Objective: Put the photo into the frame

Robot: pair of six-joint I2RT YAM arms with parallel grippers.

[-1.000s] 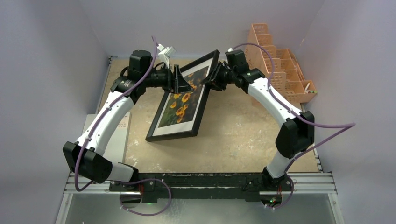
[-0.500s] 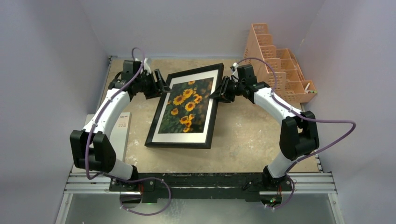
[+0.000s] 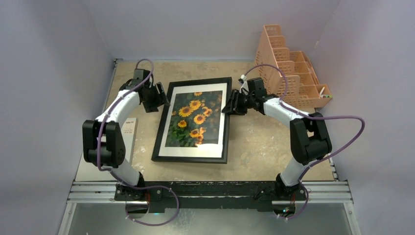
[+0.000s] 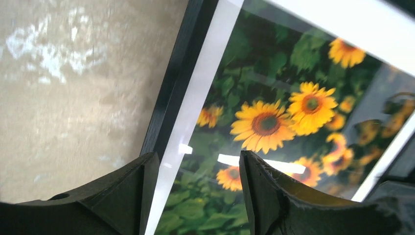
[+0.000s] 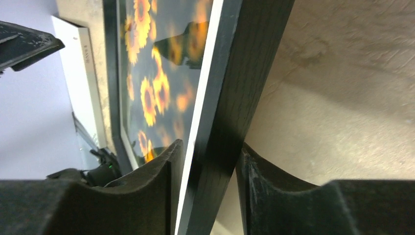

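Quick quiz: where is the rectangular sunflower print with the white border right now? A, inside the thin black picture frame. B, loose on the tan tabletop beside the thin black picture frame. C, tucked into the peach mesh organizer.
A: the sunflower print sits within the thin black picture frame, enclosed by it on all four sides, and the left wrist view shows glare streaks across the print.

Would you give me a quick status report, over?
Left gripper open over frame edge. Right gripper straddles opposite edge, grip unclear. Photo in frame, flat. Nothing obstructing.
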